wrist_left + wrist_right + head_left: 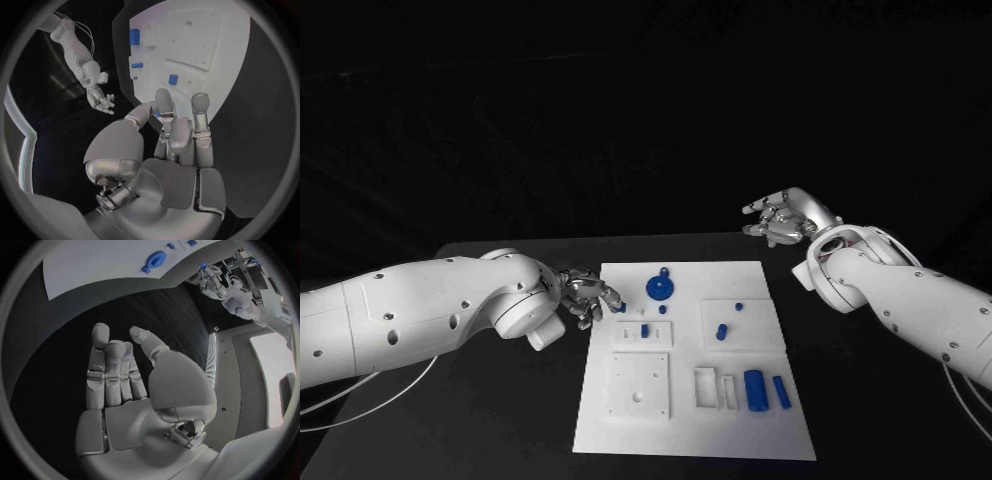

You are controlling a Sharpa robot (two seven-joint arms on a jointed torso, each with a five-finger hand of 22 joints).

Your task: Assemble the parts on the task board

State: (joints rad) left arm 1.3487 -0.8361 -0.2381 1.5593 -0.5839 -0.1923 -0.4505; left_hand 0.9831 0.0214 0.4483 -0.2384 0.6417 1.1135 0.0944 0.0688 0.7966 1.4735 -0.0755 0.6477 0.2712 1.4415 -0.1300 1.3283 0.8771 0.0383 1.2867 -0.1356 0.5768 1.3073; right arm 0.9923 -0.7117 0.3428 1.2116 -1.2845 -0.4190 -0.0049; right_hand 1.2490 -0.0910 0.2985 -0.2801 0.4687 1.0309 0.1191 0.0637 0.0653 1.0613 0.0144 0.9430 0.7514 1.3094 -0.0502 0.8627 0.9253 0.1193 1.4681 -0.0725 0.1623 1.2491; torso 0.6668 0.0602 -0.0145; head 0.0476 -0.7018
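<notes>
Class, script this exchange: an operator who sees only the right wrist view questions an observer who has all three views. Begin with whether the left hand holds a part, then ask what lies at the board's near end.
Operator: Is the left hand holding a part?
Observer: Yes. The left wrist view shows the left hand pinching a small blue part between its thumb and a finger.
Operator: What lies at the board's near end?
Observer: In the head view, a thick blue cylinder and a thin blue cylinder lie side by side at the near right of the task board.
</notes>
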